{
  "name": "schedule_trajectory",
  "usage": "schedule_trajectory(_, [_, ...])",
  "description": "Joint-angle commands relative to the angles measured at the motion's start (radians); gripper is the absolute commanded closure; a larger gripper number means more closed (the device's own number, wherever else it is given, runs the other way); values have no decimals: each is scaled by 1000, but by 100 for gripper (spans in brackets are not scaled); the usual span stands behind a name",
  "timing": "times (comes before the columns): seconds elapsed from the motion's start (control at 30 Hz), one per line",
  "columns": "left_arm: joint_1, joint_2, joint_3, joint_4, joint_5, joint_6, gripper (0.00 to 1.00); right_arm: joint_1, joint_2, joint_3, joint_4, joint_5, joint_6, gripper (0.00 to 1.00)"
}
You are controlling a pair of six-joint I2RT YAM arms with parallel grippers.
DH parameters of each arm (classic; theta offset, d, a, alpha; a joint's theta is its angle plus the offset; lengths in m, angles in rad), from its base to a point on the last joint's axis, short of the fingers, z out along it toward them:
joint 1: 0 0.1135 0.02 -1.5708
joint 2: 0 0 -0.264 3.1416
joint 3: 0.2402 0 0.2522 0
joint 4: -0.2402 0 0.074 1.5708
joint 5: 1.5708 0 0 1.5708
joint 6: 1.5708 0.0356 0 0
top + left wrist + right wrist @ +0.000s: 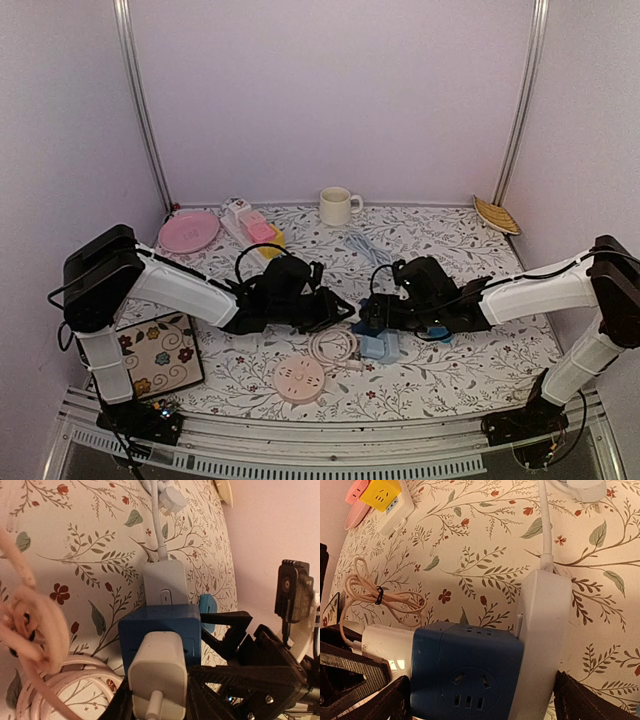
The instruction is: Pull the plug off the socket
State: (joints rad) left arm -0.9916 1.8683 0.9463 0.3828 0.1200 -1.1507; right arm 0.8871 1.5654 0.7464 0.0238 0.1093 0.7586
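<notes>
A blue cube socket (160, 630) lies on the flowered table, also seen in the right wrist view (465, 670) and from above (378, 346). A white plug (157, 675) with a pale cable sits in the cube's near face. My left gripper (159, 700) is shut on this plug, one finger on each side. A white corded adaptor block (542, 630) is joined to the cube's opposite side. My right gripper (480, 700) is open around the cube and this block together. From above, the left gripper (345, 310) and right gripper (368, 318) meet at table centre.
A coiled pink cable (335, 346) and a pink round disc (300, 380) lie just in front of the grippers. A pink plate (188, 231), a power strip with pink and yellow cubes (255, 232), a white mug (337, 206) and a woven dish (497, 215) stand at the back. A patterned board (160, 355) lies front left.
</notes>
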Motion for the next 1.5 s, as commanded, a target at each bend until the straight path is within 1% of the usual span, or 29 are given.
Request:
schedule_trajectory(0.0, [-23, -2, -4, 48, 28, 23, 100, -15, 38, -23, -35, 4, -9, 1])
schedule_trajectory(0.37, [-18, -77, -61, 48, 14, 21, 100, -71, 56, -112, -36, 35, 21, 0])
schedule_trajectory(0.53, [-5, -108, -89, 51, 17, 18, 100, -74, 53, -140, 3, 14, 20, 0])
schedule_trajectory(0.73, [8, -141, -137, 69, 17, 10, 100, -97, 69, -150, 23, -8, 26, 0])
schedule_trajectory(1.07, [16, -185, -184, 84, 24, 5, 100, -102, 94, -156, 31, 4, 37, 1])
schedule_trajectory(1.27, [12, -209, -173, 40, 9, 29, 100, -101, 102, -158, 10, 43, 38, 1])
schedule_trajectory(1.47, [23, -240, -180, -35, -42, 60, 100, -101, 88, -157, 34, 0, 28, 1])
